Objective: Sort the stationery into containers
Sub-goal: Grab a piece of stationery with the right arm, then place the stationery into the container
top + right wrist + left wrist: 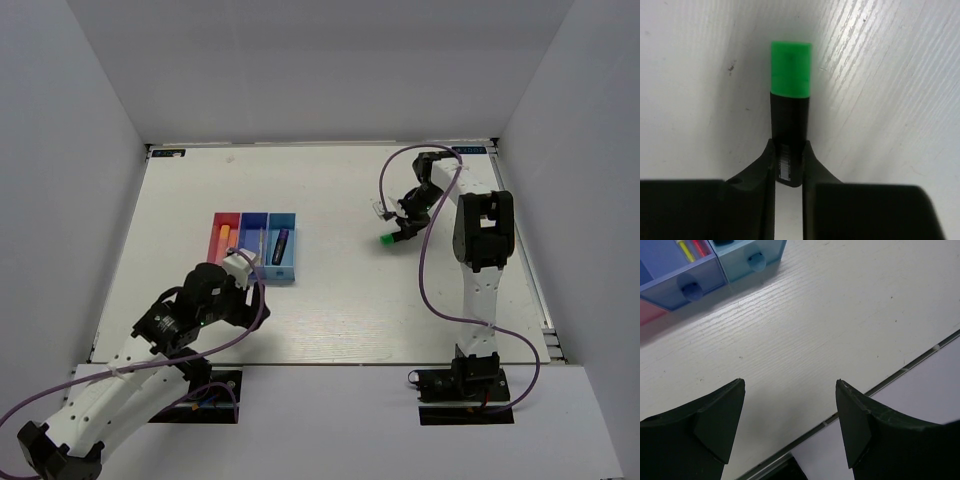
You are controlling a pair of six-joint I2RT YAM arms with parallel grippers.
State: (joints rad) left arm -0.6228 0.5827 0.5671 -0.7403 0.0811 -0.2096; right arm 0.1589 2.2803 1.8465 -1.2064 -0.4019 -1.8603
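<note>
Three small open plastic bins joined in a row [254,214] are the landmark, and the left wrist camera catches only scraps of them. The pink-red bin [647,315] is a mere corner at the frame edge, and the dark blue bin [670,285] and light blue bin [740,262] are chopped off at the top. A thin pale yellow pen [686,250] and a thin pink-red pen [700,246] peek out of the dark blue one, ends cropped. From overhead, a short orange marker [225,236] lies in the pink-red bin and a dark highlighter with a purplish end [282,243] in the light blue one.

The left gripper [790,410] hangs just on the near side of the row, fingers spread wide with nothing between them.

Well off to the right of the row, the right gripper [788,150] is clenched on a black highlighter with a bright green end [790,100]. Its rear is swallowed by the fingers, and the small printed label on the barrel is too fine to read. From overhead only the green tip stands out. Whether it touches the white wooden table [340,300], I can't tell.
</note>
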